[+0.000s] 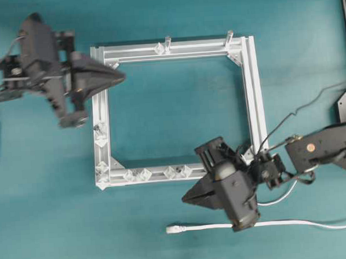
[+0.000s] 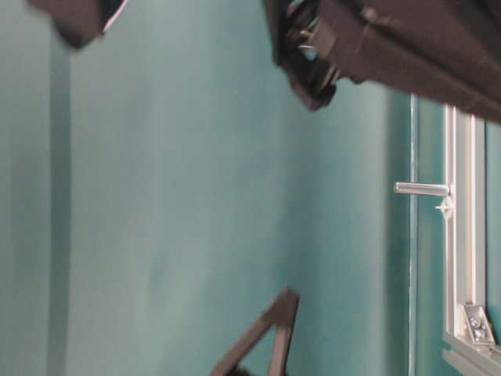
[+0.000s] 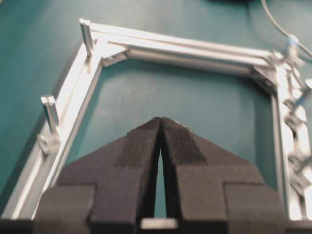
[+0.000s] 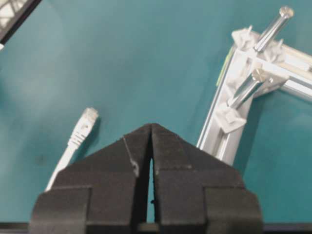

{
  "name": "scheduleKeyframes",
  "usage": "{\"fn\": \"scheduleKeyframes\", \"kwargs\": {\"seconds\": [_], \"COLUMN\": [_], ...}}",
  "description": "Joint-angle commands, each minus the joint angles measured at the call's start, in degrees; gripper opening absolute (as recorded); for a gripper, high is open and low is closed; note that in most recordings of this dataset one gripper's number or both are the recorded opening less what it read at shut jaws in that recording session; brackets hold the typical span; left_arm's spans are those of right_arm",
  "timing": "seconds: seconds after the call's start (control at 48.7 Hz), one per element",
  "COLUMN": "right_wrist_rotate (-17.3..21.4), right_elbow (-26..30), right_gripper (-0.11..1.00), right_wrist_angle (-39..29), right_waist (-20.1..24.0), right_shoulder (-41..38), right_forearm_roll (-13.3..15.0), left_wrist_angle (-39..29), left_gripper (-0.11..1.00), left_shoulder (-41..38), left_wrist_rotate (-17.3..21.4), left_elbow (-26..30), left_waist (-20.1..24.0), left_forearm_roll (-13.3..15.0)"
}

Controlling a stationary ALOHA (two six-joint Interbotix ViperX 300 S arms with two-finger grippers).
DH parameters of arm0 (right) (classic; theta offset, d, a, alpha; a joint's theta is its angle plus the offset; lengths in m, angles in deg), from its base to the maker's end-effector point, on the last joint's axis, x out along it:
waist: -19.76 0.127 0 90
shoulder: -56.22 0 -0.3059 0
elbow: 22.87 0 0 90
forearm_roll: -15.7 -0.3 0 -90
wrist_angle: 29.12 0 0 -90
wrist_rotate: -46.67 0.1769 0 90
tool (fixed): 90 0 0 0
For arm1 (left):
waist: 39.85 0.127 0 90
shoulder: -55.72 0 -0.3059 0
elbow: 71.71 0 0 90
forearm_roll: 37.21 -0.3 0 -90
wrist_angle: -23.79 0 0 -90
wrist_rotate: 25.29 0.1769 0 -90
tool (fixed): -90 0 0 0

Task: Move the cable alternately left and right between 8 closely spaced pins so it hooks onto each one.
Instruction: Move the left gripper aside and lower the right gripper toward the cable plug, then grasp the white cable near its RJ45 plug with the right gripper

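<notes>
Along the near edge of the teal table (image 1: 62, 228), the cable (image 1: 282, 222) is lying flat, a thin white flexible cord running in from the right and ending in a small whitish ribbed plug (image 1: 174, 228). Its plug end is lying loose, touching no pins and held by nothing. In the right wrist view the plug is resting just left of the closed fingertips, clear of them.

Just above the cable, the right gripper (image 1: 187, 199) is hovering with its black, wedge-shaped, foam-faced jaws pressed together on nothing, tips pointing left, near the frame's lower rail.

Beyond it, the frame (image 1: 253, 102) is sitting as a square of ribbed, silvery aluminium rail with angled corner brackets. The pins (image 1: 143, 174), small translucent diamond-shaped studs, are sitting along the near rail and up the left rail (image 1: 100, 133), with one more on the far rail (image 1: 159, 48); not every one can be counted clearly.

At the frame's upper left corner, the left gripper (image 1: 123, 79) is hanging with its matte black jaws clenched to a point, empty, tips aiming right into the frame's open middle.

On the far rail, two smooth cylindrical metal posts (image 1: 168, 44) are standing upright, one near the middle, the other (image 1: 229, 37) near the right corner.
</notes>
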Motion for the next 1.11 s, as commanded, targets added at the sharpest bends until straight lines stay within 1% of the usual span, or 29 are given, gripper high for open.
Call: {"fn": "scheduleKeyframes", "kwargs": {"seconds": [0.0, 0.144, 0.205, 0.349, 0.575, 0.678, 0.74, 0.781, 0.822, 0.986, 1.089], "right_wrist_rotate": [1.4, 3.3, 4.3, 6.9, 10.3, 11.7, 12.0, 12.3, 12.4, 13.3, 15.9], "right_elbow": [4.5, 8.9, 10.9, 14.4, 20.0, 22.4, 23.7, 24.7, 25.9, 30.2, 32.2], "right_gripper": [0.0, 0.0, 0.0, 0.0, 0.0, 0.01, 0.01, 0.07, 0.16, 0.62, 0.62], "right_wrist_angle": [-5.2, -12.8, -16.8, -23.5, -31.1, -33.8, -35.1, -35.9, -36.8, -40.3, -42.4], "right_waist": [0.8, 1.8, 2.6, 3.9, 4.8, 4.9, 5.1, 5.3, 5.5, 6.8, 7.1], "right_shoulder": [0.2, -1.6, -2.5, -4.2, -7.6, -9.5, -10.6, -11.3, -12.2, -15.7, -17.7], "right_forearm_roll": [0.0, 0.0, 0.0, 0.0, 0.0, -0.1, -0.1, -0.1, -0.1, -0.2, -0.3], "left_wrist_angle": [-2.4, -5.9, -6.5, -7.7, -11.9, -15.2, -18.5, -20.5, -22.4, -27.7, -27.9], "left_gripper": [0.0, 0.0, 0.0, 0.0, 0.0, 0.0, 0.0, 0.0, 0.0, 0.0, 0.0], "left_shoulder": [4.7, 10.0, 12.4, 18.1, 31.1, 38.1, 42.7, 45.2, 47.5, 52.8, 53.0], "left_wrist_rotate": [0.2, 0.2, 0.3, 0.3, 0.0, 0.0, 0.1, 0.1, 0.1, 0.1, 0.1], "left_elbow": [-1.4, -5.2, -6.5, -9.9, -16.3, -18.4, -19.4, -20.0, -20.4, -22.1, -22.4], "left_waist": [-0.7, -1.1, -1.1, -1.1, -1.1, -1.1, -1.0, -1.0, -1.0, -0.7, -0.5], "left_forearm_roll": [-0.2, -0.2, -0.2, -0.2, -0.2, -0.2, -0.2, -0.2, -0.2, -0.2, -0.3]}}
